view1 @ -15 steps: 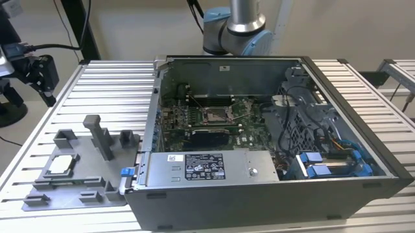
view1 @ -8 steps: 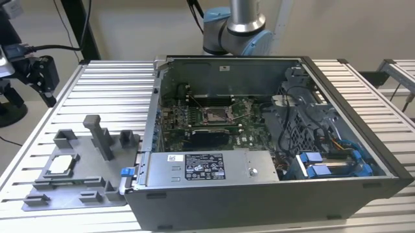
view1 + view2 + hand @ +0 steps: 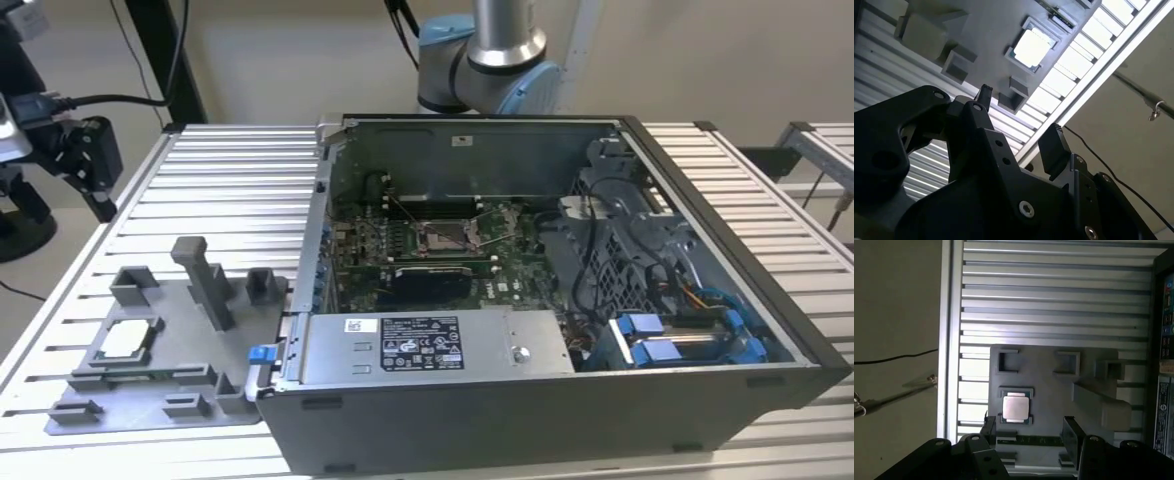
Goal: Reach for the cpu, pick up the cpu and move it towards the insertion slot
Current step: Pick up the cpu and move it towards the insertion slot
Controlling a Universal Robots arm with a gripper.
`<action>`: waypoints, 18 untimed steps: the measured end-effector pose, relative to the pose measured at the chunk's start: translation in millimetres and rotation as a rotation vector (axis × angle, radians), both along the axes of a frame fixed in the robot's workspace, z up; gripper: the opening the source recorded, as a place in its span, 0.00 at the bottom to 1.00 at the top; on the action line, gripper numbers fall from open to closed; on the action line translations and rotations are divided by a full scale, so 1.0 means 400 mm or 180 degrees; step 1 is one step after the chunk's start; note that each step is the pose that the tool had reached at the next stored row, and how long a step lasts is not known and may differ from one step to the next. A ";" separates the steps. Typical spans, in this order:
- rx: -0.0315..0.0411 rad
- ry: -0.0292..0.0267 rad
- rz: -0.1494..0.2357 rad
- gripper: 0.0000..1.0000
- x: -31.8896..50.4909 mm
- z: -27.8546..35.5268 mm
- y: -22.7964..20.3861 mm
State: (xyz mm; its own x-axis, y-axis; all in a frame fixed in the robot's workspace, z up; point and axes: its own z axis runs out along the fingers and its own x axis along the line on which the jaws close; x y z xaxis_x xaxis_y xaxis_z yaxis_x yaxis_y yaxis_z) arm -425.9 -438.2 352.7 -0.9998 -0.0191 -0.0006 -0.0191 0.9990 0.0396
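Observation:
The cpu (image 3: 124,340) is a small silvery square lying flat in a pocket of the grey fixture plate (image 3: 160,410), on the exterior view's left. Both wrist views look down on the cpu (image 3: 1015,407) (image 3: 1031,47) from well above. My gripper (image 3: 1029,431) (image 3: 1019,122) hangs high over the plate, open, with nothing between its black fingers (image 3: 1071,432). In the exterior view the gripper (image 3: 91,170) shows as a dark shape at the left edge. The insertion slot (image 3: 445,237) sits on the motherboard inside the open computer case (image 3: 561,400), its silver frame around a dark centre.
The grey plate carries a tall post (image 3: 207,280) and several low blocks around the cpu. The case walls stand on the exterior view's right of the plate. The slatted metal table (image 3: 227,170) ends just left of the plate, with floor and a cable beyond.

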 end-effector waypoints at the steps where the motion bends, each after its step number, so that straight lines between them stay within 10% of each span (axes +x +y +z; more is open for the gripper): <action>1: 0.0000 0.0000 0.0000 1.00 0.000 -0.001 0.000; 18: 0.0000 0.0000 0.0000 1.00 0.000 -0.020 0.000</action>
